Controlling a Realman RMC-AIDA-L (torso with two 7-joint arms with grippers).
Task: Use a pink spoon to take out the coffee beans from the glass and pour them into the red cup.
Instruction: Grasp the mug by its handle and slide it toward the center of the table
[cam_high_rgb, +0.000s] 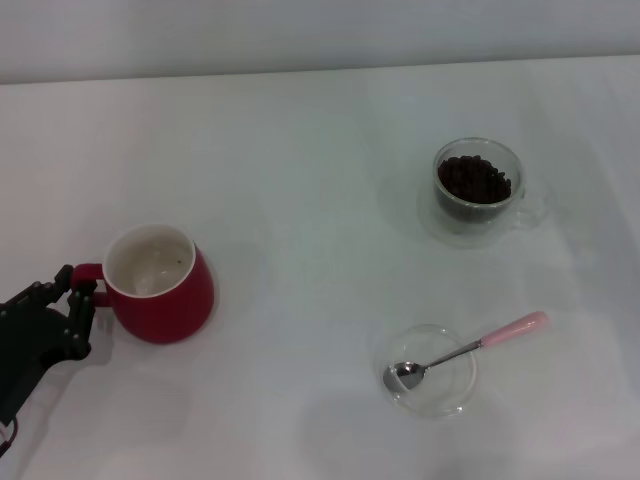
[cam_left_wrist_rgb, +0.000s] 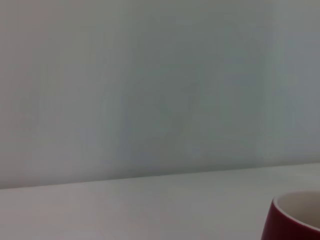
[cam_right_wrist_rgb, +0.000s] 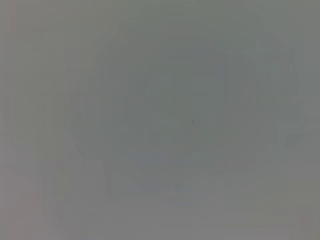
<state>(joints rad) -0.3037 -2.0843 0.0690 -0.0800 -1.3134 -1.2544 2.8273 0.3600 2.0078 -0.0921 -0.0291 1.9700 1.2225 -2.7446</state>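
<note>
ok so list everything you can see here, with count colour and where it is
red cup: one, dark red with a white inside, near left part of the table, loop handle toward the left gripper
glass: one, clear, far right, side handle pointing right
coffee beans: a heap, dark brown, inside the glass
pink spoon: one, metal bowl and pale pink handle, near right, bowl resting in the dish, handle sticking out past its rim
dish: one, clear and shallow, near right, under the spoon's bowl
table: one, white, under everything
left gripper: one, black, near left edge, fingers closing on the red cup's handle
right gripper: not in view
</note>
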